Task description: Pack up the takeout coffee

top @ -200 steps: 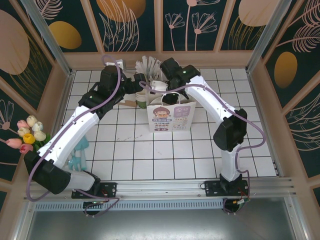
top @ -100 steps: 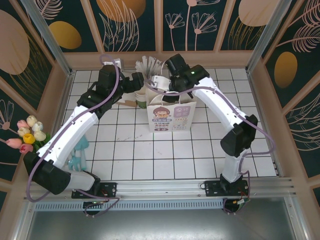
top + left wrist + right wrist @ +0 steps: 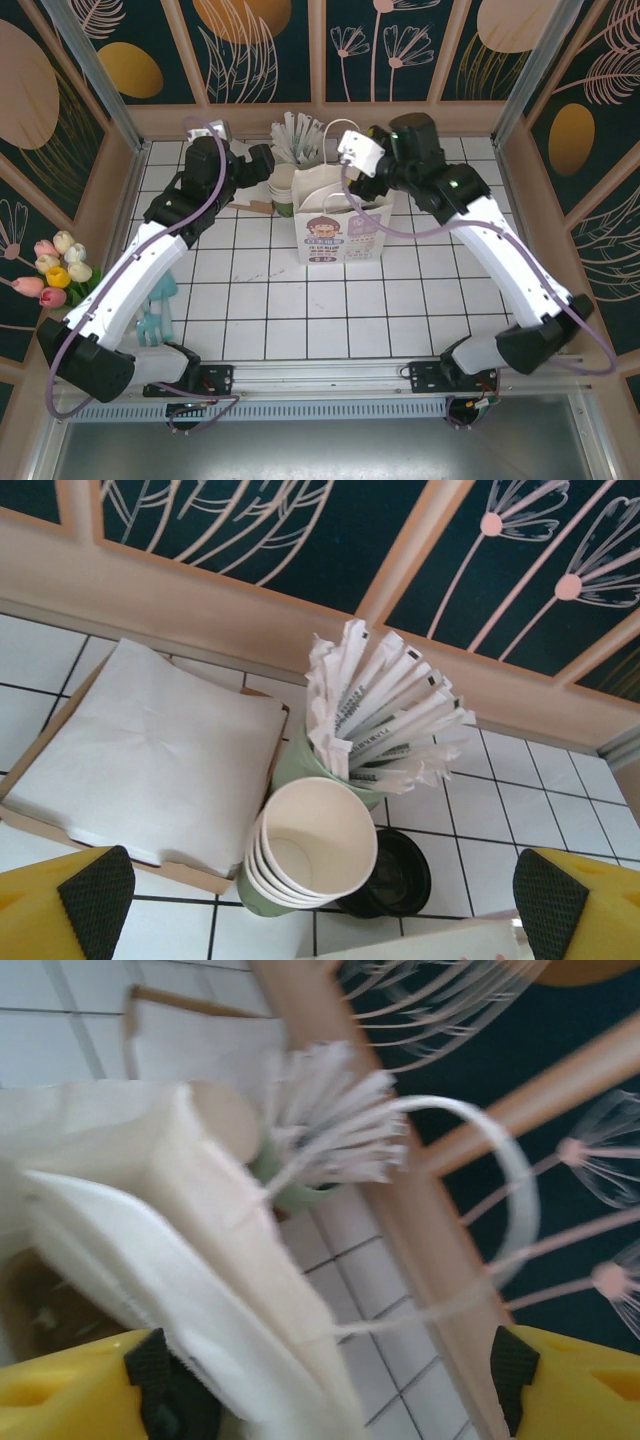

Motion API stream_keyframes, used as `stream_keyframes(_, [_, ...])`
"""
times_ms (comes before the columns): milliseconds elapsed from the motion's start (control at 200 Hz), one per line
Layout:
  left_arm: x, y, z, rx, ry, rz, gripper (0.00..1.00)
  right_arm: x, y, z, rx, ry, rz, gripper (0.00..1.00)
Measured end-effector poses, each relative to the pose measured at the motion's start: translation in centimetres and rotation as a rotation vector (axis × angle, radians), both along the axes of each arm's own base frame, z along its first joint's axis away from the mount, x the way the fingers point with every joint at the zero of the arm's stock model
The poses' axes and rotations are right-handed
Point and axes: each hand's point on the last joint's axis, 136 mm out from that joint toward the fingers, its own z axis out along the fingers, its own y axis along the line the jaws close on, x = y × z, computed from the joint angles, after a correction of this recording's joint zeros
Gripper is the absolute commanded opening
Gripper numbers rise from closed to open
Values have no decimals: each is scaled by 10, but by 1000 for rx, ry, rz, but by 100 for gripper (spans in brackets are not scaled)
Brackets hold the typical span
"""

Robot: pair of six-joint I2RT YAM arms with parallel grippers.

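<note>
Hovering wide open and empty over the surface (image 3: 485, 810) just beside the stacked cups (image 3: 312, 848), the left pincer (image 3: 322, 895) should probably draw back, as the takeout coffee is already in the bag; the right pincer (image 3: 330, 1370) gapes empty at the bag (image 3: 200, 1260) rim.

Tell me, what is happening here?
Two robot arms are packing a takeout coffee into a white paper bag. The bag stands upright and open on the table. The coffee is already in the bag; black lids lie beside a stack of empty cups and the wrapped straws. The left gripper hovers above them with open fingers. The right gripper is at the bag's handle, fingers open too.
</note>
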Motion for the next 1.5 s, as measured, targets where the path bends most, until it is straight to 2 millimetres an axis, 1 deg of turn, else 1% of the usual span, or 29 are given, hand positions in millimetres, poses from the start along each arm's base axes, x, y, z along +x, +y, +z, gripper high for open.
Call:
stream_keyframes(20, [0, 2, 0, 0, -3, 7, 99, 1, -6, 5, 24, -17, -24, 94])
stream_keyframes(25, [0, 2, 1, 0, -4, 8, 98, 1, -6, 6, 27, -20, -27, 97])
stream_keyframes(35, [0, 3, 0, 0, -4, 11, 99, 1, -8, 9, 35, -33, -33, 99])
stream_keyframes(140, [-2, 13, 4, 0, -27, 53, 98, 5, -32, 27, 146, -105, -141, 99])
stream_keyframes(195, [-4, 20, 4, 7, -39, 81, 99, 9, -49, 34, 229, -130, -231, 99])
stream_keyframes(265, [-8, 33, 3, 21, -56, 127, 99, 15, -73, 38, 343, -153, -350, 99])
stream_keyframes(365, [-15, 57, -5, 66, -81, 204, 98, 20, -120, 31, 525, -168, -543, 99])
stream_keyframes(435, [-19, 72, -17, 123, -85, 254, 98, 18, -153, 18, 639, -182, -668, 99])
stream_keyframes(505, [-19, 83, -36, 194, -88, 295, 99, 13, -183, 1, 732, -193, -786, 99])
stream_keyframes(560, [-20, 90, -58, 258, -75, 311, 99, 10, -205, -13, 792, -199, -874, 99])
stream_keyframes(641, [-23, 101, -97, 342, -40, 320, 99, 6, -236, -36, 874, -204, -996, 99])
stream_keyframes(711, [-26, 113, -122, 392, -17, 334, 99, 1, -262, -63, 930, -203, -1102, 99])
stream_keyframes(776, [-27, 122, -135, 422, -23, 348, 99, -5, -283, -90, 960, -197, -1194, 99])
stream_keyframes(831, [-29, 134, -147, 443, -33, 366, 99, -11, -298, -118, 961, -191, -1276, 99])
stream_keyframes(876, [-33, 147, -158, 462, -25, 393, 98, -16, -304, -140, 954, -178, -1323, 99])
stream_keyframes(941, [-40, 172, -177, 493, 7, 452, 99, -23, -310, -169, 939, -154, -1369, 99])
stream_keyframes(1026, [-50, 198, -195, 531, 40, 516, 99, -28, -316, -198, 924, -122, -1401, 99])
stream_keyframes(1151, [-58, 215, -220, 557, 72, 540, 98, -29, -322, -232, 956, -64, -1385, 99])
stream_keyframes(1256, [-57, 224, -233, 537, 90, 527, 99, -27, -325, -263, 979, 43, -1361, 99])
stream_keyframes(1301, [-53, 225, -232, 516, 69, 504, 99, -23, -322, -269, 986, 82, -1334, 99])
stream_keyframes(1356, [-48, 224, -228, 493, 33, 480, 99, -18, -315, -272, 996, 116, -1282, 99])
stream_keyframes(1501, [-40, 219, -215, 439, -66, 423, 99, -2, -294, -269, 1022, 152, -1135, 99])
